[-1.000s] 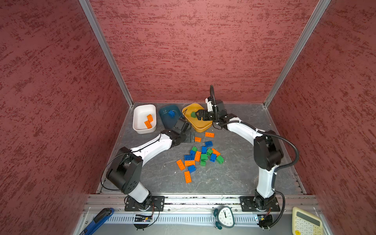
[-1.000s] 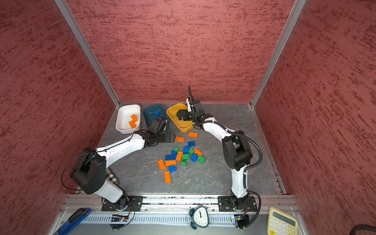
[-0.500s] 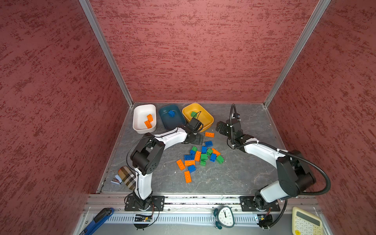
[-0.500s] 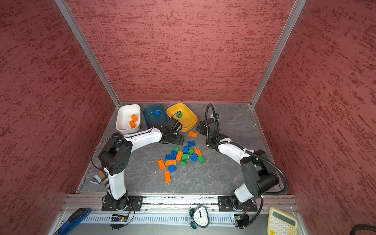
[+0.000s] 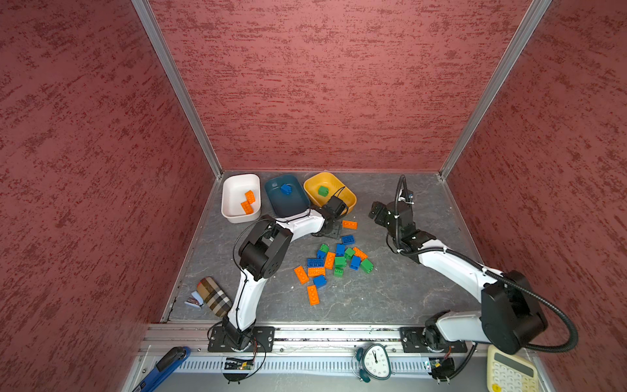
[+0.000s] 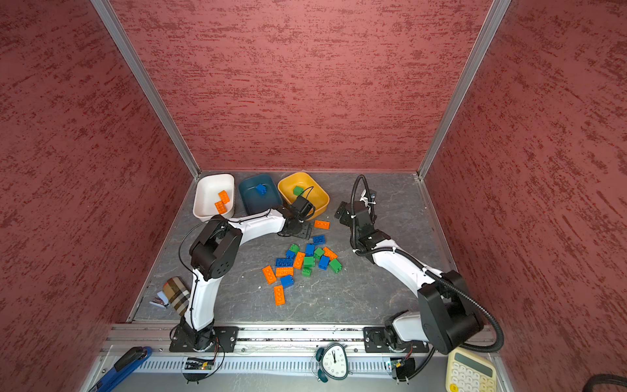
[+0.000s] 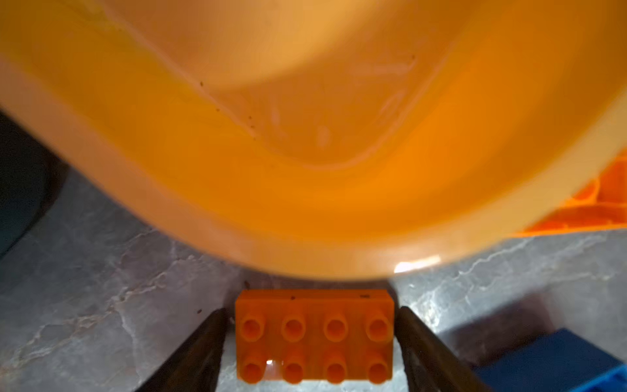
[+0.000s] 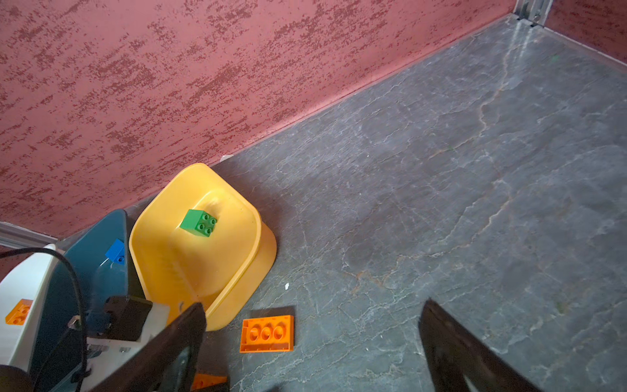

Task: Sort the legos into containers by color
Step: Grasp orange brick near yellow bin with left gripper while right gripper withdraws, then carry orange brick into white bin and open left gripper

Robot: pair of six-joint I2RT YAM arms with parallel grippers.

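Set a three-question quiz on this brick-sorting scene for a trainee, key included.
1. True or false: the yellow tub holds one green brick.
2. The left gripper straddles an oblong brick. Its colour: A blue, B orange, C green?
3. How many pieces lie in the white tub?

Key
1. True.
2. B.
3. Two orange bricks.
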